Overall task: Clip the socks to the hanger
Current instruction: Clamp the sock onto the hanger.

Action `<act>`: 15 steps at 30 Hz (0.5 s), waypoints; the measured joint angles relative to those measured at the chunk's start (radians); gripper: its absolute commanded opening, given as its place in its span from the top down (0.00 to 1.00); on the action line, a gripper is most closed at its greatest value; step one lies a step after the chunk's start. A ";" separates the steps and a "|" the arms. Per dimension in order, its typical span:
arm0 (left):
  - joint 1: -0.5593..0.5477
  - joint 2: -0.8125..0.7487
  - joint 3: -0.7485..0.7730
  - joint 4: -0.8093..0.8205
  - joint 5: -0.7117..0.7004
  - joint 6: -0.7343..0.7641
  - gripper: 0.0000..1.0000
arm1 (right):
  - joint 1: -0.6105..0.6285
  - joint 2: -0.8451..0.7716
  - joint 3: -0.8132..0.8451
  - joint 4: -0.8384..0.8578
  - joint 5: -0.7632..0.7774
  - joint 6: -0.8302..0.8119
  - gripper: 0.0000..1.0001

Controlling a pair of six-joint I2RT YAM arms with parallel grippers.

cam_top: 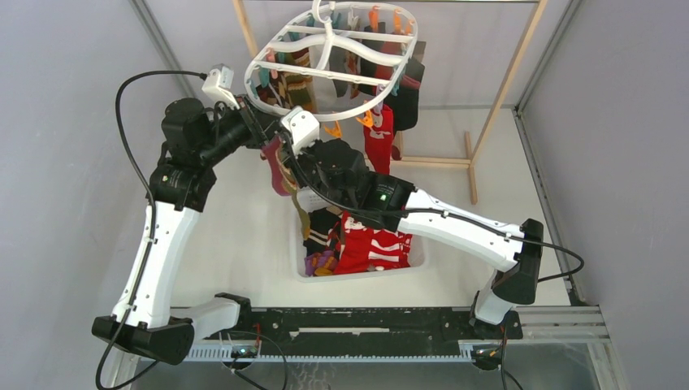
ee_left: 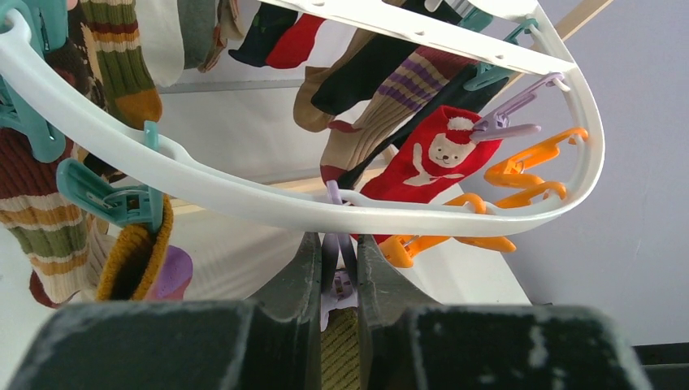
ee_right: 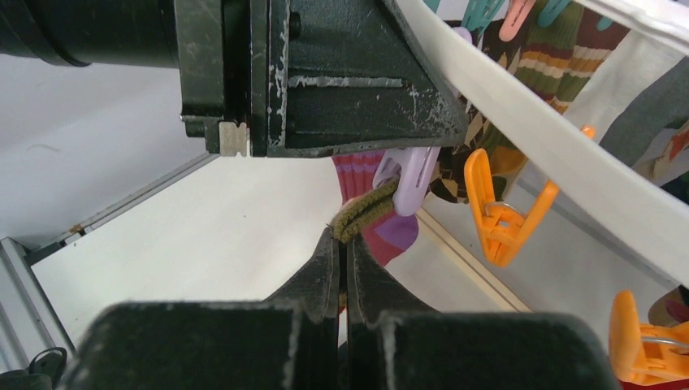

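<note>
"Squeezing what, the left gripper (ee_left: pixel 340 250)?"

"A lilac clip (ee_right: pixel 410 175). Its two dark fingers are clamped on it, right under the near rim of the hanger (ee_left: pixel 244 191)."

"And the right gripper (ee_right: pixel 343 248)?"

"Fingers pressed together on the ribbed cuff of an olive sock (ee_right: pixel 364 213), held up so the cuff touches the lower end of that lilac clip. Whether the cuff sits inside the clip's mouth, I cannot tell. The two grippers are just beside each other at the hanger's near-left rim."

"Where is the hanger itself?"

"Hanging by its centre hook at the far middle of the scene, above the table (cam_top: pixel 236 236) and within the wooden frame (cam_top: pixel 508 85). Socks dangle from many of its clips — striped ones, dark ones, and a red sock (ee_left: pixel 431 158) with a white bear in a Santa hat, just right of the lilac clip."

"Any clips free?"

"Several orange clips (ee_left: pixel 520 175) on the right curve of the rim hold nothing. On the left, a teal clip (ee_left: pixel 114 199) grips a mustard cuff."

"And nearer the arms?"

"A white basket (cam_top: pixel 357 276) on the table, under the right arm — red and dark socks are heaped inside."
</note>
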 measured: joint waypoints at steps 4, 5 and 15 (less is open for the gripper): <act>-0.002 0.000 0.000 0.000 -0.012 0.011 0.99 | -0.006 0.000 0.010 -0.005 -0.008 0.005 1.00; -0.003 0.000 0.000 0.000 -0.014 0.014 0.99 | -0.010 0.000 0.011 -0.008 -0.010 0.008 1.00; -0.007 0.000 0.000 0.003 -0.027 0.018 0.98 | -0.056 0.000 0.056 -0.070 -0.045 0.055 1.00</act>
